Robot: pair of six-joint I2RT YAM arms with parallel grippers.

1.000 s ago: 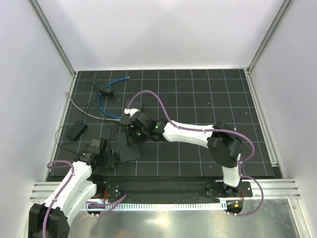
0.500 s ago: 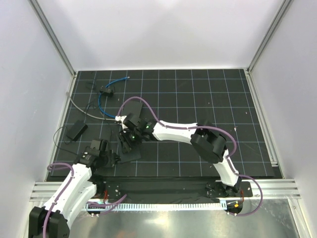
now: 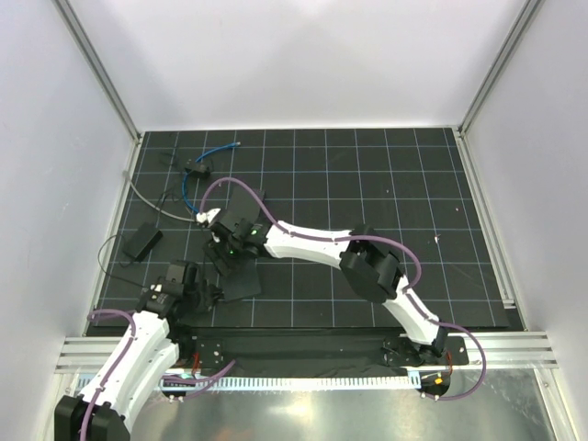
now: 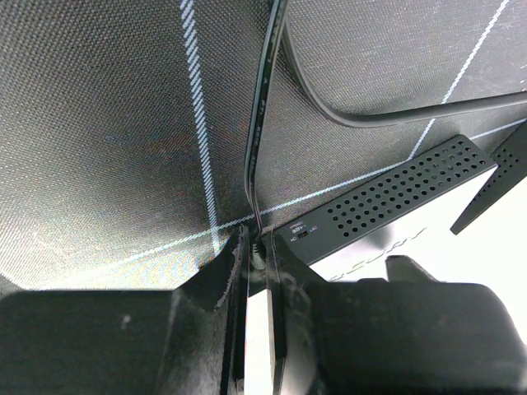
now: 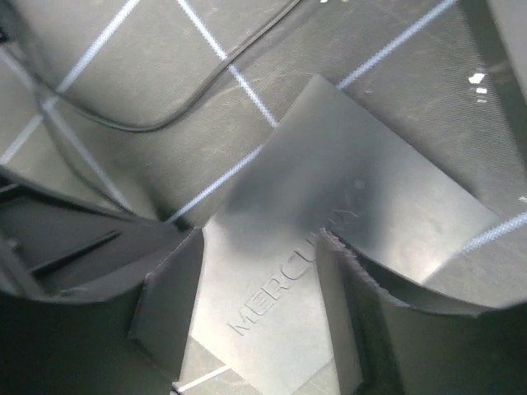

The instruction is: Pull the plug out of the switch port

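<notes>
The plug shows in the left wrist view, on the end of a thin black wire. It is at the edge of a flat black slab, between the left gripper's fingers. A thin bright-blue cable loops toward the arms and disappears under the right wrist, so one end of it cannot be seen. Just inside that loop sits a compact black box; its ports are too small to make out. There are at least four black boxes in all: that one, a second small one nearer the left wall, a wide flat slab lettered MERCURY with a perforated edge, and another flat one behind the right gripper. A single grey cable crosses the left side of the mat. The right gripper hangs over the slab with its fingers spread apart and nothing between them. The left gripper sits at the slab's corner, right at the plug, with its jaws drawn to a narrow slit around the thin black wire.
</notes>
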